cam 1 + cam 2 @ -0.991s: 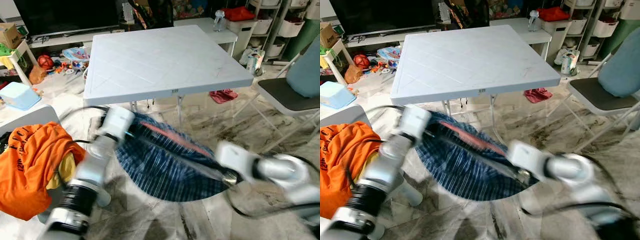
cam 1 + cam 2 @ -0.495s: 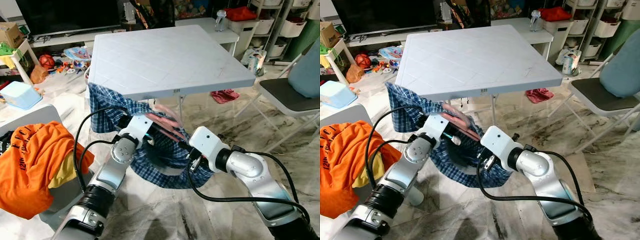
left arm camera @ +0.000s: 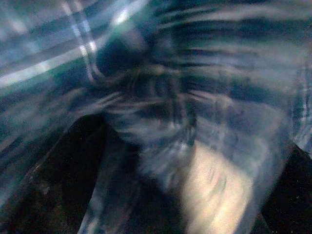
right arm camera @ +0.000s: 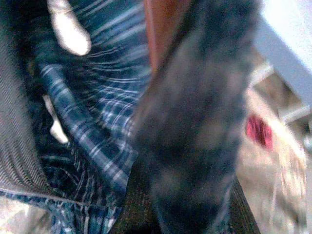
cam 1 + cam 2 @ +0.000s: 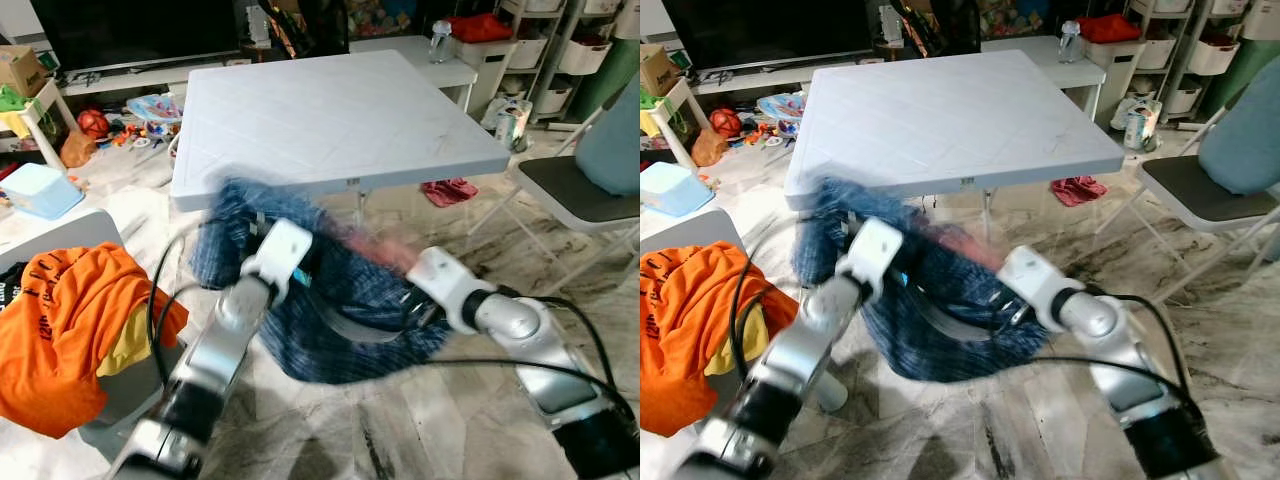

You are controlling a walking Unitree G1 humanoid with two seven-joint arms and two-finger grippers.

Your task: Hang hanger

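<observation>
Hanging between the two arms at the centre of the frame, a blue plaid shirt (image 5: pixel 340 310) sags in front of the white table (image 5: pixel 330 110) — heavily motion-blurred. A reddish hanger (image 4: pixel 161 29) shows against the cloth in the right wrist view. The left end effector (image 5: pixel 300 262) and right end effector (image 5: pixel 415 295) are both buried in the fabric; whether either is clenched cannot be told. An orange garment (image 5: pixel 60 330) lies at lower left, a grey chair (image 5: pixel 580 190) at right.
</observation>
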